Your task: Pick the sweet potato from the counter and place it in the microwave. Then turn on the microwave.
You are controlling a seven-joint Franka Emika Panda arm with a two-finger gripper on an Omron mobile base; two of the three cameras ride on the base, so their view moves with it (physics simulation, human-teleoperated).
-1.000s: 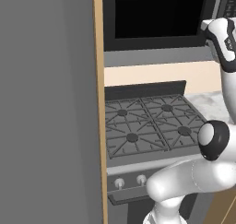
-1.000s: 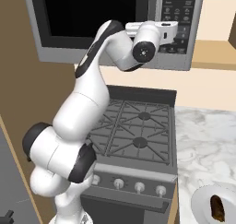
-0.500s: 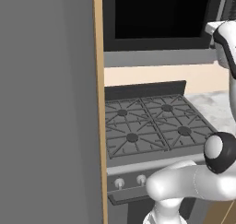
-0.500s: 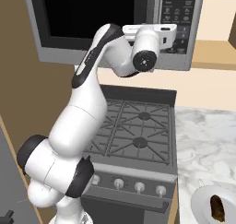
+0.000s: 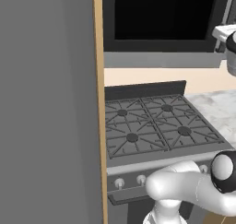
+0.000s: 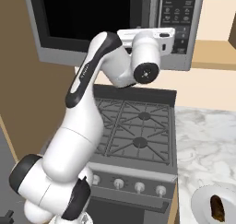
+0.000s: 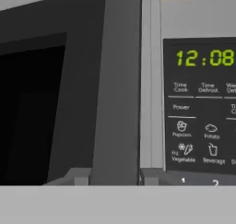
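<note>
The microwave (image 6: 92, 15) hangs above the stove with its dark glass door slightly open. My gripper (image 6: 167, 36) is held up right in front of the seam between the door and the button panel (image 6: 180, 15); its fingers are hidden behind the hand. The hand view looks straight at the grey vertical door edge (image 7: 146, 89) and the panel (image 7: 203, 117) with its lit clock. The sweet potato (image 6: 216, 208), a small brown lump, lies on a white plate (image 6: 199, 201) on the marbled counter (image 6: 203, 140), far below and to the right of the gripper.
A dark gas stove (image 6: 138, 126) with grates and front knobs sits directly under the microwave. A tall grey cabinet side with a wooden edge (image 5: 97, 103) stands left of the stove. The counter (image 5: 216, 108) runs to the stove's right.
The wrist and elbow have sunk a little and the lower arm has swung leftwards. The hand has stayed in front of the microwave's right side. The sweet potato has not moved.
</note>
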